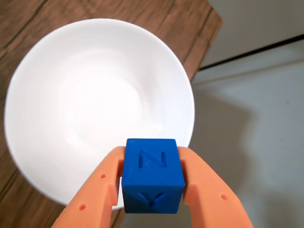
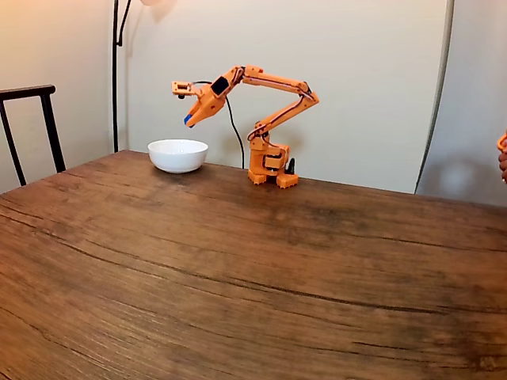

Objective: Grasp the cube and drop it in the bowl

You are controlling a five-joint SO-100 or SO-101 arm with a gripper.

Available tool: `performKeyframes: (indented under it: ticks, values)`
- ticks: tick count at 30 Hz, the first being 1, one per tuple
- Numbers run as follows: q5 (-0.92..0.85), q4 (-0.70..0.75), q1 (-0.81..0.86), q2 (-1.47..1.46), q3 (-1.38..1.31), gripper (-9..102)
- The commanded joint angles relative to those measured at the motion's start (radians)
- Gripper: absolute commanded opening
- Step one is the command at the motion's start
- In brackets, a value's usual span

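Here, hand (image 1: 153, 190) clamping blue cube (image 1: 153, 178) above white bowl (image 1: 57, 85), wooden table (image 2: 253, 269), beige wall (image 2: 356, 63).

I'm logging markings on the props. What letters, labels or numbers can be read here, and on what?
"Z": raised letter on the upper face of the blue cube in the wrist view.
"Y": raised letter on its lower face.
In the fixed view the cube is too small to read.

The cube (image 1: 153, 174) is showing up bright blue with raised letters in the same blue, and the bowl (image 1: 57, 95) is looking plain glossy white. The gripper (image 1: 153, 190) is glowing solid orange, while the table (image 2: 253, 277) is wearing brown wood grain with dark streaks.
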Motion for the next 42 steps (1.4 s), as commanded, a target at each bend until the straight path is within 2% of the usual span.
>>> performKeyframes:
  ticks: [1,9,15,22,30,33,38,42]
  values:
    - [-0.006,-0.091,0.009,0.009,0.026,4]
    - [-0.040,-0.239,-0.002,-0.109,0.081,4]
    - [-0.034,-0.245,-0.028,-0.345,-0.069,6]
    - [-0.034,-0.140,-0.063,-0.489,-0.238,24]
    - [-0.032,-0.028,-0.071,-0.488,-0.264,24]
    - [-0.031,0.051,-0.109,-0.446,-0.291,21]
    - [0.025,0.184,-0.153,-0.353,-0.348,0]
    - [0.043,0.310,-0.169,-0.270,-0.373,-1]
